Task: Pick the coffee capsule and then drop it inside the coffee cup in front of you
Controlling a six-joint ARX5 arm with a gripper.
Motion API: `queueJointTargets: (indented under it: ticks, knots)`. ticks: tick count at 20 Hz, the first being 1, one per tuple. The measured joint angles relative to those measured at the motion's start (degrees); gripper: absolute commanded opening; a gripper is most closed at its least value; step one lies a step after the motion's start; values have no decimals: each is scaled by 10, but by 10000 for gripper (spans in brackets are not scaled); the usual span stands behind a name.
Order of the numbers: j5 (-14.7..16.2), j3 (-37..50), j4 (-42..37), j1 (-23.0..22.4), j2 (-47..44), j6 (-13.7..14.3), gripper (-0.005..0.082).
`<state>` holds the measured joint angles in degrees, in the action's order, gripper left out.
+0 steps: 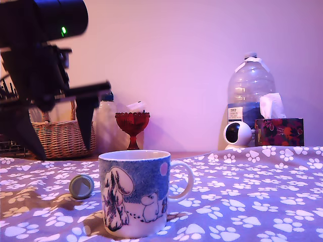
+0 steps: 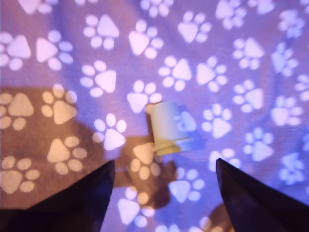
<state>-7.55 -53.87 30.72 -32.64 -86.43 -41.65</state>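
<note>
Capsule (image 2: 169, 128) on its side, pale and tapered with a wider flat rim, lies on a purple cloth (image 2: 231, 58) printed with white paw marks. In the exterior view the capsule (image 1: 81, 186) shows its round face to the camera, near the coffee cup (image 1: 133, 194) and toward that view's left of it, the two apart. The cup stands upright on the cloth (image 1: 262, 201) in the foreground: a blue mug with a white inside and white handle, drawn with white cartoon creatures, dark trees and a pink dot near the rim.

The arm hangs above the cloth at the exterior view's left, a dark bulk with a small green light, its gripper (image 1: 58, 133) pointing down with its fingers spread wide and nothing between them. In the wrist view the gripper (image 2: 164, 193) frames the capsule from above, the two dark fingertips (image 2: 91, 191) well apart and clear of it.

Behind, along the wall, stand a wicker basket (image 1: 63, 136), a red glass goblet (image 1: 132, 125), a large plastic water bottle (image 1: 251, 96), a small round white camera (image 1: 237, 134) and a tissue box (image 1: 279, 131).
</note>
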Motion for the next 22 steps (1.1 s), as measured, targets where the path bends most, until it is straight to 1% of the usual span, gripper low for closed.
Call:
queueJointTargets:
  ticks: [6,14,17,20,22]
  knots:
    - [4,-37,-14,0,-49,-1,601]
    - [6,-38,-28,2,-83,-1,601]
    - [15,-38,-41,8,-103,0,600]
    - [15,-38,-41,11,-131,0,600]
    - [15,-38,-47,12,-135,0,600]
